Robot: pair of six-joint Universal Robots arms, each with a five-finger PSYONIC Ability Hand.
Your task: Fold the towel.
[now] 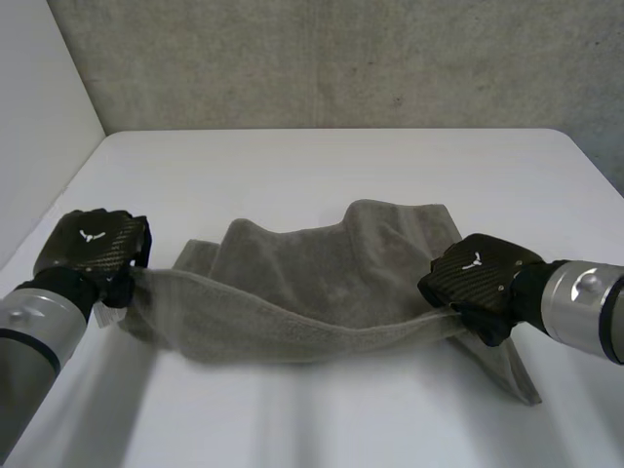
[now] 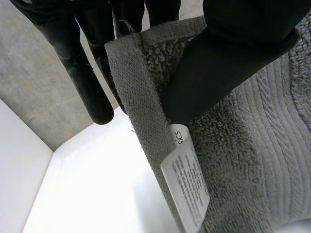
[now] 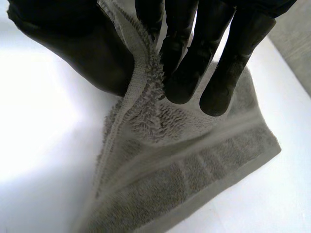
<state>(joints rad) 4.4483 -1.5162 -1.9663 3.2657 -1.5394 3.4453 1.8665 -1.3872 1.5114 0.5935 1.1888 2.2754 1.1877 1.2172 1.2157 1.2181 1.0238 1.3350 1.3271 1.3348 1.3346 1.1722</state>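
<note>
Your left hand (image 1: 96, 246) and right hand (image 1: 476, 280) each pinch an end of the towel (image 1: 322, 283), its edge sagging between them over the counter (image 1: 331, 166). Both pinches look shallow; pull apart sharply and a corner may slip free.

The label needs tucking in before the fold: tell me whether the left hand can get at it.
Probably not while it holds: the left hand is pinching the towel edge, and the white label sits just past its thumb tip, uncovered but outside its grip.
</note>
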